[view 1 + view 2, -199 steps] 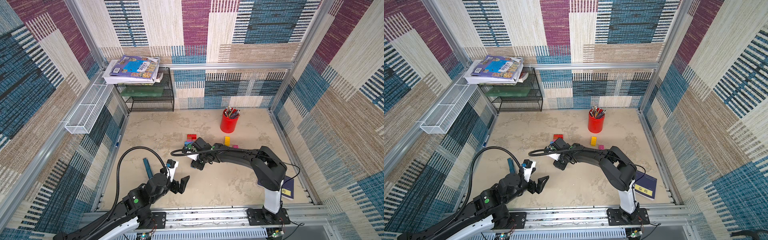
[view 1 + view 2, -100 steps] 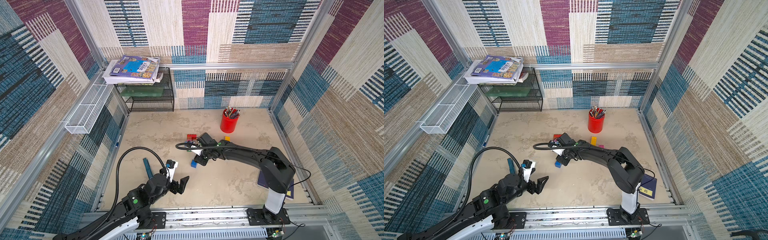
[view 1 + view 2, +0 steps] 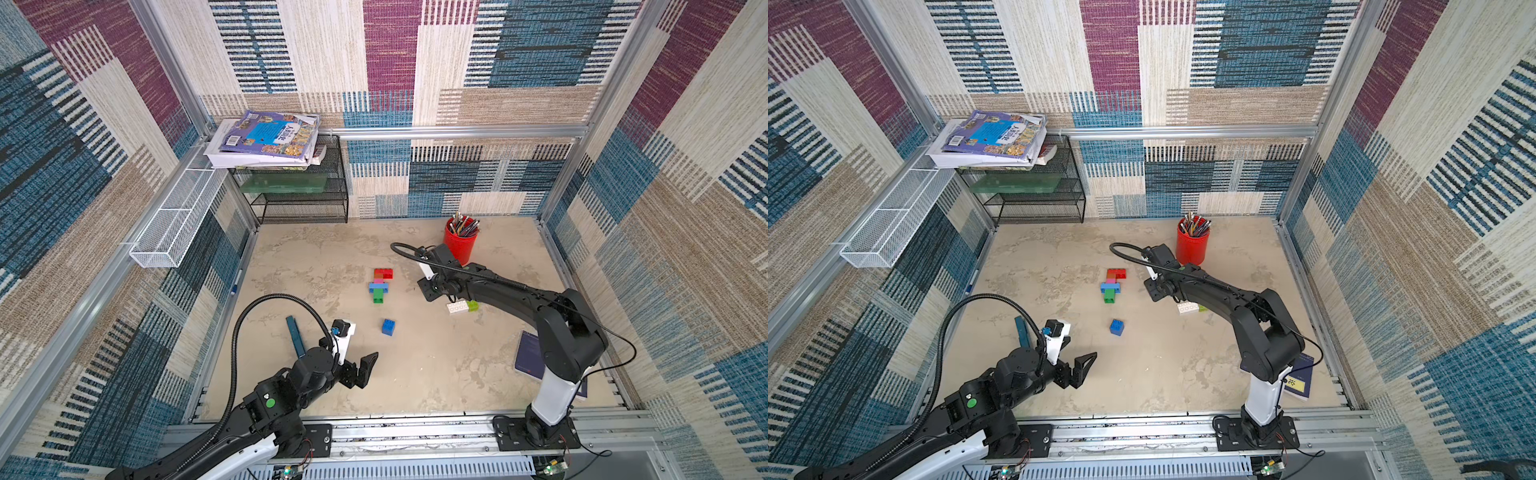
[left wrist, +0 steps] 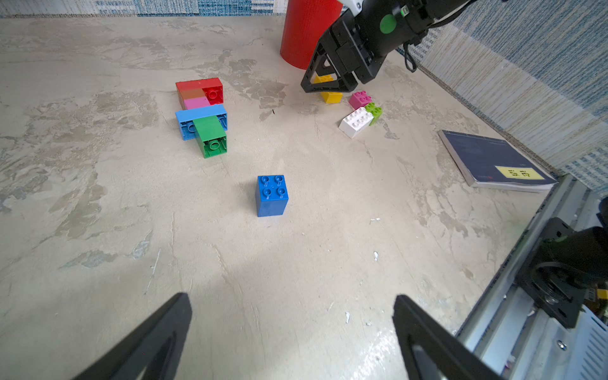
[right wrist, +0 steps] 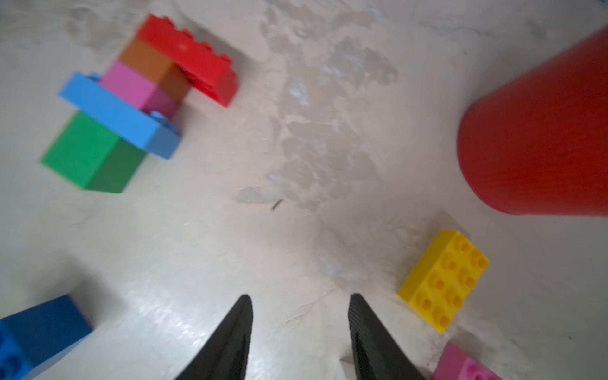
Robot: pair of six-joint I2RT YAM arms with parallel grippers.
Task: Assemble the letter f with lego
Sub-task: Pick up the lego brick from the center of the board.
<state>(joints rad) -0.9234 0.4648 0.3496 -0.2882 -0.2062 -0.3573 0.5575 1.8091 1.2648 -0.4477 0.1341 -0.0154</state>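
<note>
Lego stack (image 3: 380, 286) lies flat at worktop (image 3: 436, 365) centre, so pieces join sideways. Right hand (image 5: 300, 297) parted, empty, at its 3 o'clock, likely seeking yellow brick (image 5: 444, 279). Left hand (image 4: 292, 296) parted, empty, 7 o'clock.

Bright even light, blurry right-wrist view

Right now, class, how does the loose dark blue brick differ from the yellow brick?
The dark blue brick is square-topped with four studs; the yellow brick is oblong with eight. The dark blue brick stands alone; the yellow brick sits near the red pen cup. Both rest studs up, loose, unheld.
</note>
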